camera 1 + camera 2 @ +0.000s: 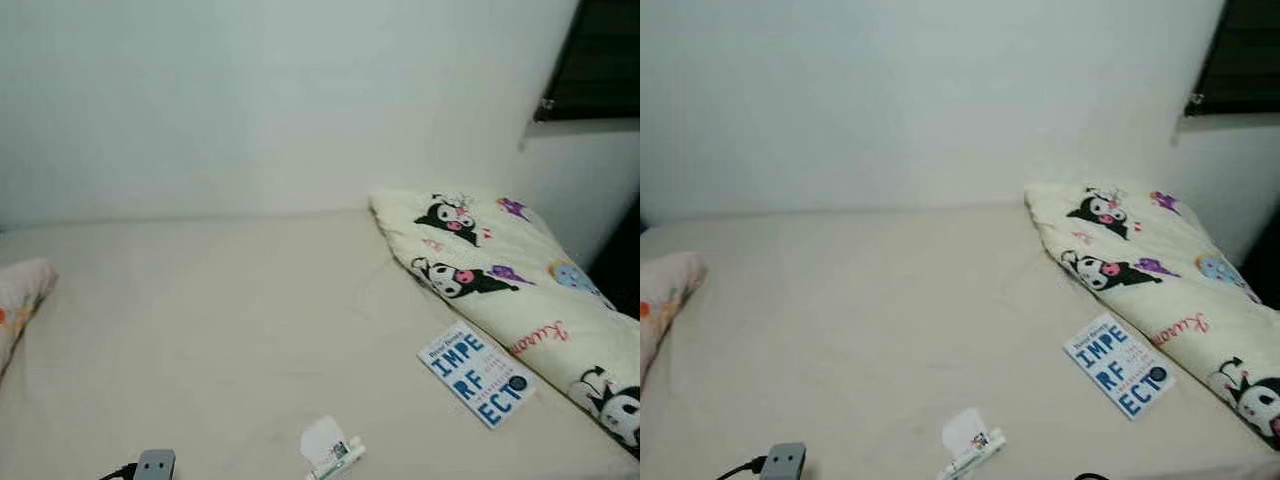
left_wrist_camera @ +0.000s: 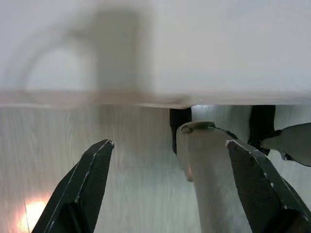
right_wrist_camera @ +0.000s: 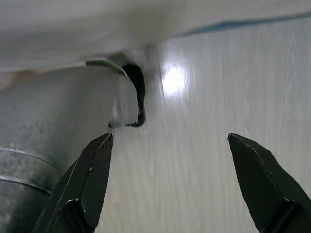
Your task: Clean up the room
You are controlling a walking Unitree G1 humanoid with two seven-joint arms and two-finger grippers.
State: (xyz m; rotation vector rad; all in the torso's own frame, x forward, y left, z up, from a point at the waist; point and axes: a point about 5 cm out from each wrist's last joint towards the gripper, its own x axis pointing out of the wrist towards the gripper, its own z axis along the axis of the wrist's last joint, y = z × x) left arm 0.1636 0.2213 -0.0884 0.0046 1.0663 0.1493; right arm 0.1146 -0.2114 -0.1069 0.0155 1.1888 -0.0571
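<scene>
Head views: before you lies a cream bed [image 1: 220, 330] against a white wall. A book [image 1: 476, 373] lies flat just beside the cartoon-print quilt [image 1: 520, 290]; a small packet [image 1: 332, 452] and grey charger [image 1: 154, 465] lie near the front edge.

Left wrist view: your left gripper [image 2: 170, 189] hangs spread above wood floor.

Right wrist view: your right gripper [image 3: 170, 184] likewise hangs spread.

"IMPERFECT" in blue letters on the book [image 1: 476, 374]; pink "Kuromi" script on the pillow [image 1: 520, 290].
</scene>
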